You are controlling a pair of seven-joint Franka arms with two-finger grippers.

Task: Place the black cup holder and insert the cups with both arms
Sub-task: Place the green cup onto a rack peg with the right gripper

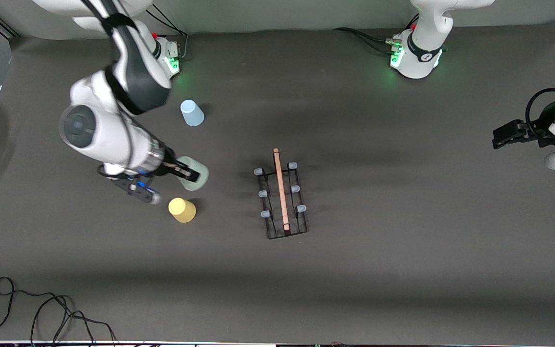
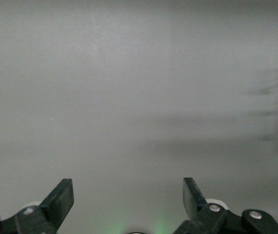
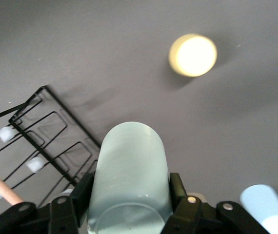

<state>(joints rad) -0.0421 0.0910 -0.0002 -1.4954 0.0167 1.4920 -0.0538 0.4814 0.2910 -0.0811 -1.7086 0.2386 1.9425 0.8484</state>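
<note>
Toward the right arm's end of the tabletop (image 1: 403, 270), the right pincer (image 3: 129, 195) clamps the grey-green cup (image 1: 195, 176) on its side, black cup holder (image 1: 282, 200) alongside toward the middle, while the left pincer (image 2: 128, 195) waits wide.

No legible text, label, brand, number or sign appears on any object or surface in the three views.

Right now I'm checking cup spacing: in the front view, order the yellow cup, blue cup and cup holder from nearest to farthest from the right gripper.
1. yellow cup, beside the right gripper
2. blue cup, toward the robots' bases
3. cup holder, mid-table
</note>
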